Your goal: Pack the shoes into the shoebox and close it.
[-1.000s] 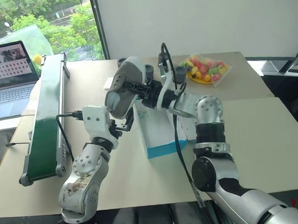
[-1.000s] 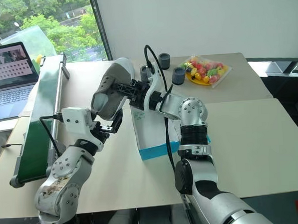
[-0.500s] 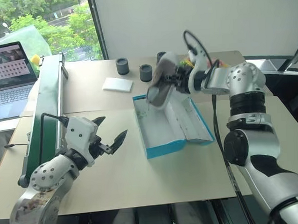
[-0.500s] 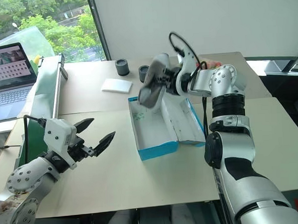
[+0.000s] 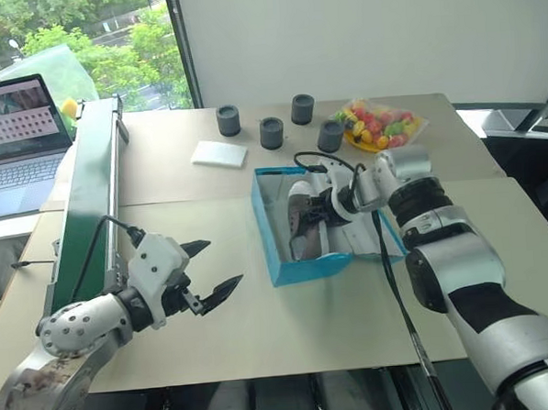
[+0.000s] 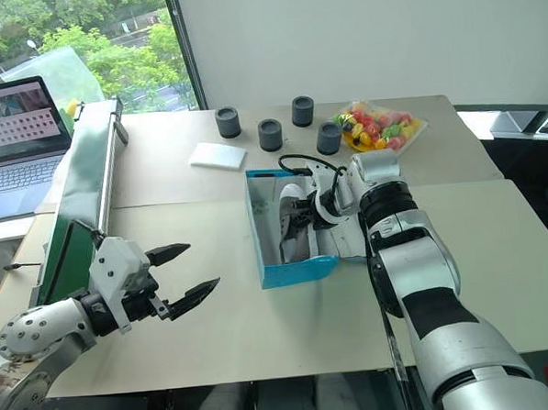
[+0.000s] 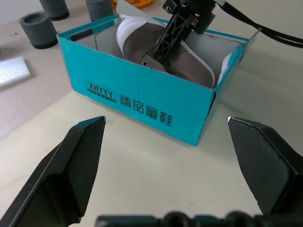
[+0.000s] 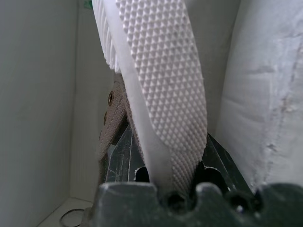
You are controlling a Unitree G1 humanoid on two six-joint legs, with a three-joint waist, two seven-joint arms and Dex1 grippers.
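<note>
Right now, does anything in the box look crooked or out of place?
Yes. The shoe in the shoebox lies tipped on its side, sole facing one wall, not flat. The right gripper is clamped on it.

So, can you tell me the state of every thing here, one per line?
Shoebox: lid open, upright on the table.
Shoe: in the shoebox, tipped on its side, gripped.
Right hand: shut on the shoe.
Left hand: open, empty.
Laptop: open, screen on.

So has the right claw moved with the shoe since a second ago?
Yes. The right claw has carried the shoe down from above the table into the blue box.
</note>
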